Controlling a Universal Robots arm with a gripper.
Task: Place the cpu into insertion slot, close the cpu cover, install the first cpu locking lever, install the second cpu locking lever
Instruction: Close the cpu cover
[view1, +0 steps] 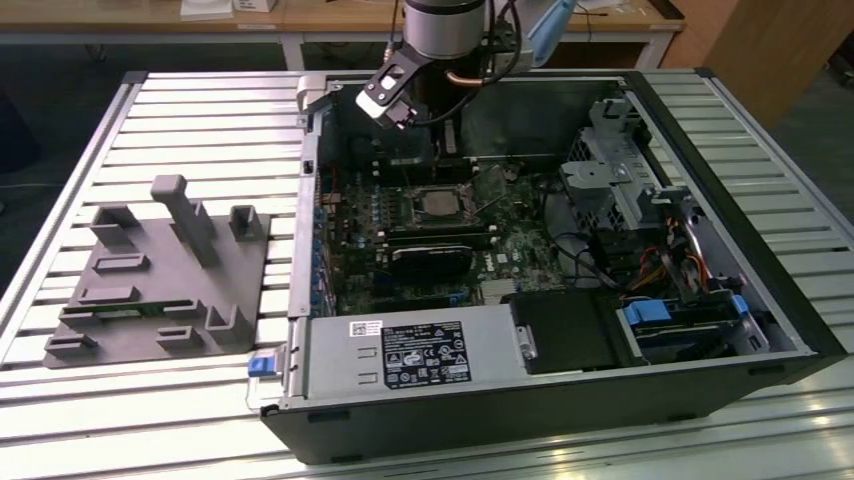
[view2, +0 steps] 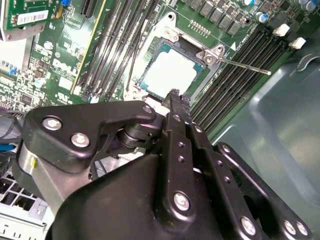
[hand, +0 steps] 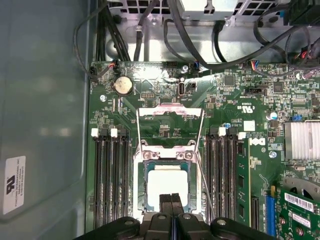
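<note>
The cpu (hand: 167, 184) lies flat in the insertion slot (hand: 141, 192), its pale metal top showing in both wrist views (view2: 170, 72). The cpu cover (hand: 170, 113) stands swung open past the slot's hinge side, with the board visible through its window. A thin locking lever (view2: 242, 65) juts out free from one corner of the slot. My gripper (hand: 171, 198) hovers just above the cpu's near edge, fingers shut together with nothing between them (view2: 175, 93). In the exterior view the gripper (view1: 445, 125) hangs inside the open case behind the insertion slot (view1: 434, 203).
Black memory slots (hand: 107, 180) flank the socket on both sides. A green expansion card (hand: 300, 205) and a heatsink (hand: 301, 140) lie nearby. Cables (hand: 200, 47) run along the case wall. A grey fixture (view1: 160, 275) sits on the table at the exterior view's left.
</note>
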